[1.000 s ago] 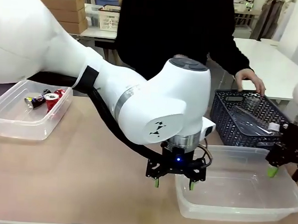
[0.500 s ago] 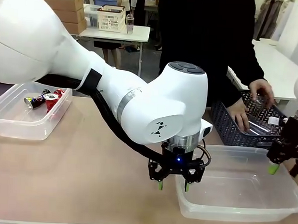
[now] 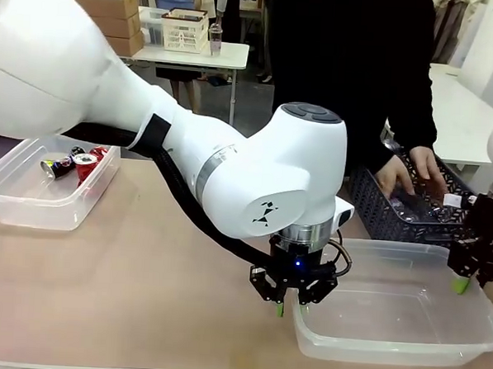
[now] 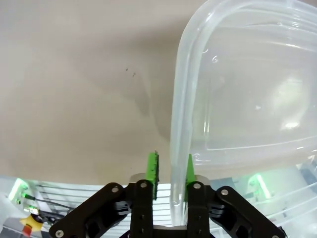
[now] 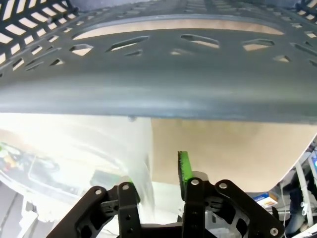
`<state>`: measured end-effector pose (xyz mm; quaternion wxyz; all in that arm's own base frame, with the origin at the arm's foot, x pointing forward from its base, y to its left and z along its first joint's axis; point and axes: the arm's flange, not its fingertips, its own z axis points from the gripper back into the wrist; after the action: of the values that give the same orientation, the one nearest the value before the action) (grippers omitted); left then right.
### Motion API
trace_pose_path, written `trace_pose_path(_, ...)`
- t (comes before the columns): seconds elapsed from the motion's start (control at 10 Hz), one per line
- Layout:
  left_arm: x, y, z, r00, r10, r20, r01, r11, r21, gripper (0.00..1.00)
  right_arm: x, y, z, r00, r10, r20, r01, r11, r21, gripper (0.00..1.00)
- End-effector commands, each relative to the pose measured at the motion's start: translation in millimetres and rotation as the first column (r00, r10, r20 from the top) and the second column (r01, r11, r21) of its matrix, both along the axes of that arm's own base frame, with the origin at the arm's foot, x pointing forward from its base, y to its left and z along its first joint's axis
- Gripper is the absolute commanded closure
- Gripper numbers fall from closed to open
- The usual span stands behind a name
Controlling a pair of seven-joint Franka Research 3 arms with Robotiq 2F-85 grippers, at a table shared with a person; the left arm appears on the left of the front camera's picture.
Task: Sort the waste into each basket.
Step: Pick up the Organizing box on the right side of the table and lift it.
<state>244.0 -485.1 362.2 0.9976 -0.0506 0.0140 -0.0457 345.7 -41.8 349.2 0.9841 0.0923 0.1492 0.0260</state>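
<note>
**Step in hand.** Both tools are at the empty large clear rectangular plastic tub at the front right of the tabletop. They sit at its opposite ends, which suggests the tub is being taken for a two-arm carry.

- The left tool straddles the tub's left rim. In the left wrist view the fingers are only slightly apart, with a sliver of tabletop showing between one pad and the rim. Whether it clamps the rim cannot be told.
- The right tool straddles the right rim in the same way, and its grip cannot be told either.
- The crushed red soda cans lie in a second clear plastic tub at far left.
- A person's hands reach into the dark blue-grey openwork plastic basket. Its contents are hard to make out.

**Next move.** Both tools probably need to seat firmly on the rims, then move together and keep the tub level.

**Clearances.**

- The tub's near wall is close to the tabletop's front edge.
- Its far rim is just beside the basket.
- The basket wall is directly ahead of the right tool, so room there is tight.
- Open tabletop lies to the left, between the two tubs.
</note>
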Motion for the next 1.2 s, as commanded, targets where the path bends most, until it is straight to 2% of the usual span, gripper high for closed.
trace_pose_path(0.0,0.2,-3.4,-3.7,1.0,0.019,0.02,-0.02,0.999,0.029,1.0,-30.4,1.2,-12.5,1.0,0.017,0.007,-0.017,1.0,0.012,1.0)
trace_pose_path(0.4,-2.1,-2.3,-2.7,1.0,0.015,0.014,-0.016,0.999,0.031,1.0,-26.8,0.7,-11.6,1.0,0.01,-0.028,-0.01,1.0,0.018,1.0)
trace_pose_path(0.6,-11.6,4.3,7.8,1.0,0.017,-0.005,-0.017,0.999,0.037,1.0,-21.1,-2.2,-4.9,0.998,0.005,-0.064,-0.003,1.0,0.031,1.0)
trace_pose_path(0.8,-31.7,40.3,54.1,0.999,0.045,-0.002,-0.045,0.998,0.04,1.0,-26.2,12.5,42.5,0.992,0.01,-0.122,-0.006,1.0,0.03,1.0)
trace_pose_path(0.9,-40.3,65.3,78.2,0.996,0.092,0.011,-0.092,0.995,0.034,1.0,-30.5,26.5,75.7,0.993,0.019,-0.115,-0.016,0.999,0.033,1.0)
trace_pose_path(1.0,-46.2,94.8,102.0,0.986,0.167,-0.017,-0.166,0.985,0.054,1.0,-27.7,44.8,105.2,0.994,0.008,-0.113,-0.002,0.999,0.054,1.0)
trace_pose_path(1.1,-48.1,130.3,123.3,0.982,0.191,-0.007,-0.19,0.981,0.024,1.0,-19.1,66.8,124.6,0.993,0.051,-0.106,-0.044,0.997,0.063,1.0)
